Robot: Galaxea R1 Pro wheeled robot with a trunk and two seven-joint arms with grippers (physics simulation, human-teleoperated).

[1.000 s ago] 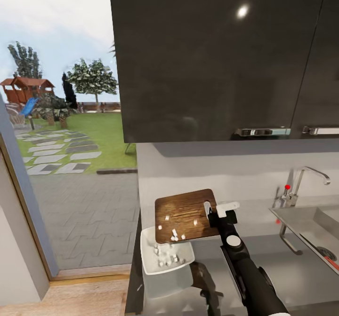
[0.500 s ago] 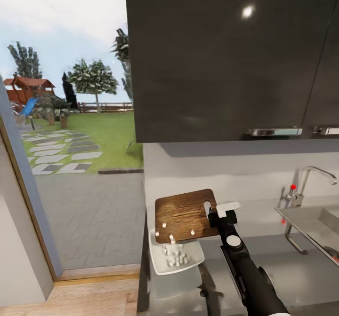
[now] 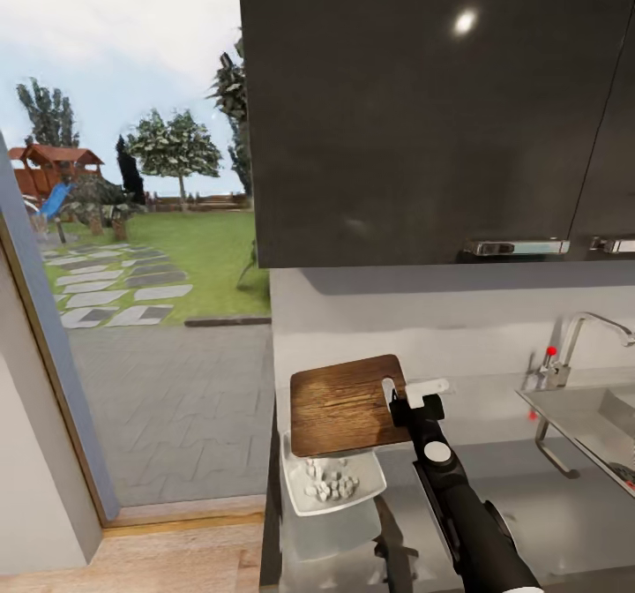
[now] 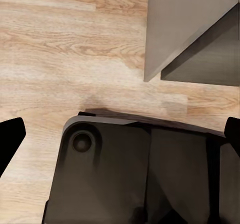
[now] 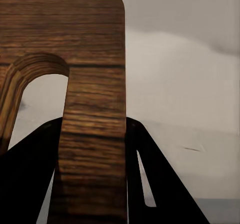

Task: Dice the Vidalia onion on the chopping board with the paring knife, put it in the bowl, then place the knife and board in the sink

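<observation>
I've got the right gripper (image 3: 408, 396) clamped on the handle-slot end of the chopping board (image 3: 346, 403), holding it raised and tilted above the countertop (image 3: 529, 496), its low edge right over the bowl (image 3: 331, 483). In the right wrist view the dark fingers (image 5: 145, 184) sit tight against the strip of the board (image 5: 92, 104) beside the slot. The board's face is bare, and the white diced onion (image 3: 328, 484) is heaped in the middle of the bowl. The bowl sits on the countertop near its window end, just under the board. Well off to the side of the board is the sink (image 3: 586, 416), with its chrome faucet (image 3: 582, 337) and red knob. The left gripper (image 4: 120, 139) hangs over the wood floor (image 4: 70, 44) with its dark tips spread wide apart, nothing between them.
</observation>
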